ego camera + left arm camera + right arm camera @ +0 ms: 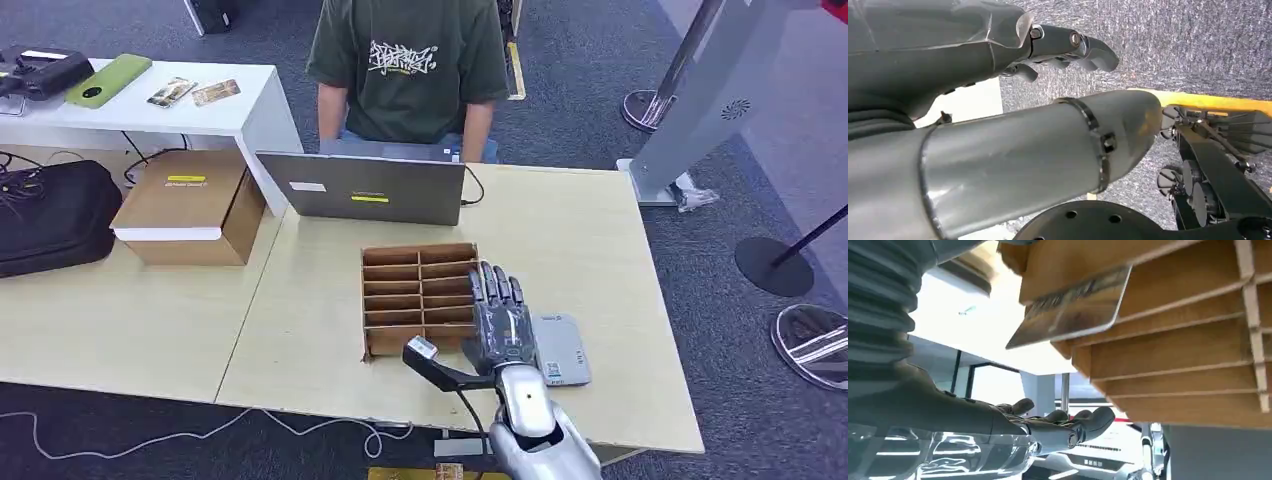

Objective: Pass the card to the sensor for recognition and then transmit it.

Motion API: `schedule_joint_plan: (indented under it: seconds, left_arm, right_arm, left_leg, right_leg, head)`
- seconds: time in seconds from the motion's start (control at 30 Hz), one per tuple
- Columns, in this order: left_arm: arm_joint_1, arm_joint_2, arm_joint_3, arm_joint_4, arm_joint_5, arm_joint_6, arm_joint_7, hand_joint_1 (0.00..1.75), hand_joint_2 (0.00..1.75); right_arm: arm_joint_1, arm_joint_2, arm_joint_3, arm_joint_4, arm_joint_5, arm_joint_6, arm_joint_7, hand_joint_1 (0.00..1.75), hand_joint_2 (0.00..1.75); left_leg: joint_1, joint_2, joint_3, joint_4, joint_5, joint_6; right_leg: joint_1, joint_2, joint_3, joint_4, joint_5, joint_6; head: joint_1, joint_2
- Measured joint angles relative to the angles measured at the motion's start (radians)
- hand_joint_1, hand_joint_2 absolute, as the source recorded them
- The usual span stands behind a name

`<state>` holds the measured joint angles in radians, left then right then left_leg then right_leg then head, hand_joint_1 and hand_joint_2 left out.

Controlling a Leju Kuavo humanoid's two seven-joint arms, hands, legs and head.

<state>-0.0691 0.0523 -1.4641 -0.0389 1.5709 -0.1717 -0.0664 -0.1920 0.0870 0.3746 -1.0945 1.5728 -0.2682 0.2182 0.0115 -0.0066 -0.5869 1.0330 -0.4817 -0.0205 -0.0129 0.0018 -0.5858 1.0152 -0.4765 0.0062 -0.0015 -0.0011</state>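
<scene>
The right hand [500, 320] hovered palm-down, fingers stretched flat and apart, grasping nothing, over the right edge of the wooden divider box [415, 295] and the grey sensor [562, 348] just beside it. In the right wrist view, the card [1070, 310] leaned tilted in a slot of the box, apart from the fingers [1068, 427]. The left hand [1068, 47] hung over carpet [1198, 45], fingers stretched out open, holding nothing. A laptop [365, 187] stood behind the box on the table [600, 240].

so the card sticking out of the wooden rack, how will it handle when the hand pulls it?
The card looks thin, flat and unbent, so probably stiff and light. Its glossy face suggests it may slip in the right hand. It leans loosely in the wooden rack, so should slide out easily.
</scene>
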Motion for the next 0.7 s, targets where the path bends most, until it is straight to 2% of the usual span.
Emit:
schedule_joint_plan:
  seconds: [0.37,0.7]
  left_arm:
    - [0.001,0.0,0.0,0.0,0.0,0.0,-0.006,0.0,0.0]
    - [0.001,-0.002,0.0,0.0,0.0,0.0,-0.006,0.0,0.0]
  right_arm:
    - [0.061,-0.027,0.02,-0.136,0.0,0.057,0.034,0.0,1.75]
    - [0.103,-0.029,0.027,-0.201,0.0,0.078,0.011,0.0,1.75]
  left_leg:
    - [0.0,0.0,0.0,0.0,0.0,0.0]
    - [0.0,0.0,0.0,0.0,0.0,0.0]
  right_leg:
    - [0.0,0.0,0.0,0.0,0.0,0.0]
    - [0.0,0.0,0.0,0.0,0.0,0.0]
  head:
    - [0.0,0.0]
    - [0.0,0.0]
